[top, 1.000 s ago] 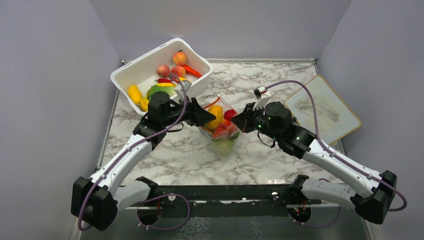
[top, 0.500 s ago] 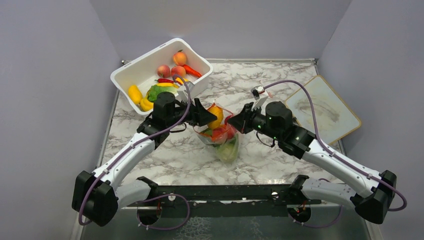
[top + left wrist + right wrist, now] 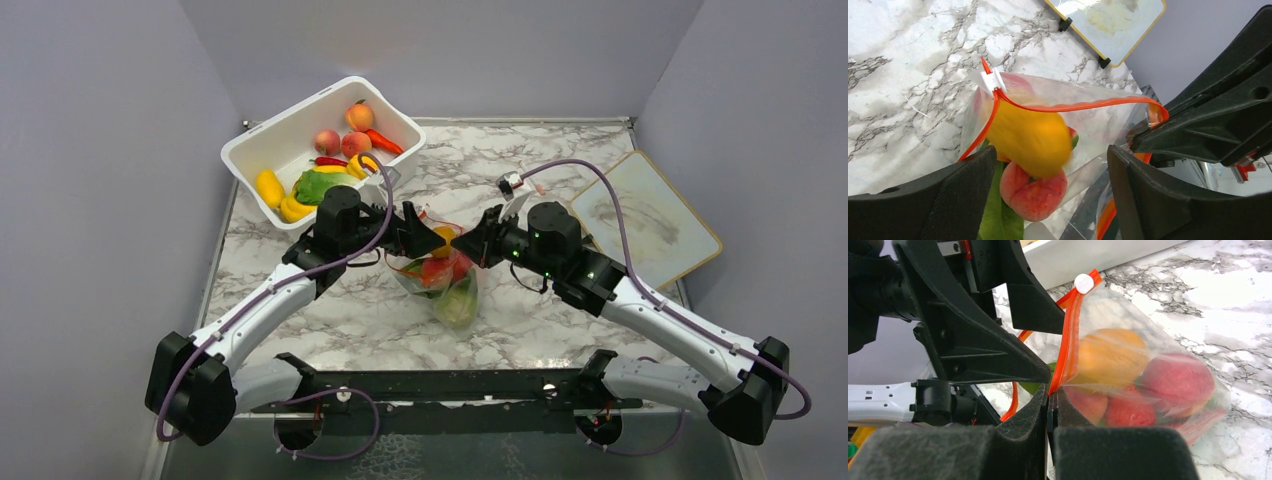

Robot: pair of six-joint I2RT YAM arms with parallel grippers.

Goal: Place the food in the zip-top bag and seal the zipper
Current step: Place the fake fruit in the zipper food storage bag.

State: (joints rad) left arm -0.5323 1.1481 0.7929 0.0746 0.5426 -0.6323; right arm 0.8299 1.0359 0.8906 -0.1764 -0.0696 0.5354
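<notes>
Pinching one end of the narrow orange-red zipper strip point(image 3: 1067, 342) of the clear thin plastic zip-top bag point(image 3: 452, 292), held it mid-table with the right gripper point(image 3: 468, 245) clamped tight. Faced the mouth with the left gripper point(image 3: 432, 240), jaws spread, empty. Stretched away from that pinch to a white slider clip point(image 3: 992, 81), seemingly nearer the left.

A white marble-patterned tabletop point(image 3: 560, 160) with grey veins lies between plain lilac-grey walls point(image 3: 90, 150). A white rectangular plastic tub point(image 3: 300, 105) sits at its far left corner, turned at an angle to the edges. Near the right edge lies a rectangular board point(image 3: 650, 215) with a tan rim and a smudged pale face, also skewed. The left wrist view shows small black fittings point(image 3: 1065, 24) at its rim.
</notes>
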